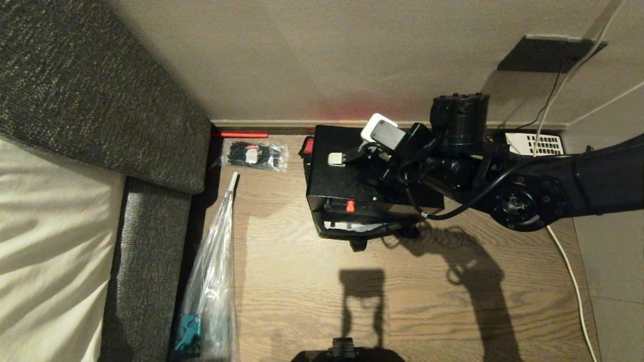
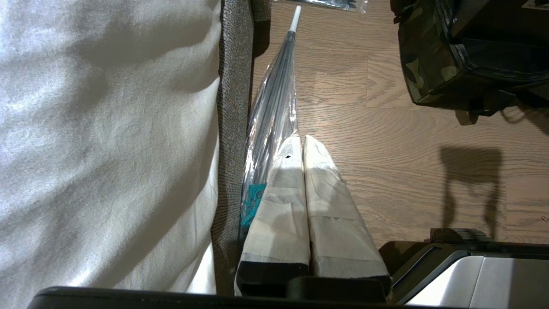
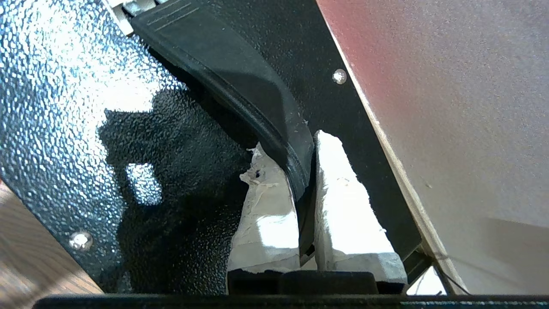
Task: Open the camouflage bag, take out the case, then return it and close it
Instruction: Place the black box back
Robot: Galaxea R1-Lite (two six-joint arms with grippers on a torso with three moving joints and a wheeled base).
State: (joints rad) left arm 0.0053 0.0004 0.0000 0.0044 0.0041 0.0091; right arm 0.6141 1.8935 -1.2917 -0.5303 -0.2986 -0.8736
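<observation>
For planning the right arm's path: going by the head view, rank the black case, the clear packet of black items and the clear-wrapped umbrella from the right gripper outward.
1. Flat black speckled case, held by the right gripper.
2. Small clear packet of black items, by the wall.
3. Long clear-wrapped umbrella, beside the sofa.

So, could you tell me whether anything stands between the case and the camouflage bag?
Nothing visible does. The right gripper holds the case by its handle just over the camouflage bag, whose opening it mostly hides.

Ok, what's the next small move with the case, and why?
Probably lower it straight down. The right gripper is shut on the handle of the case, which hangs level above the camouflage bag, whose mouth looks open beneath it.
</observation>
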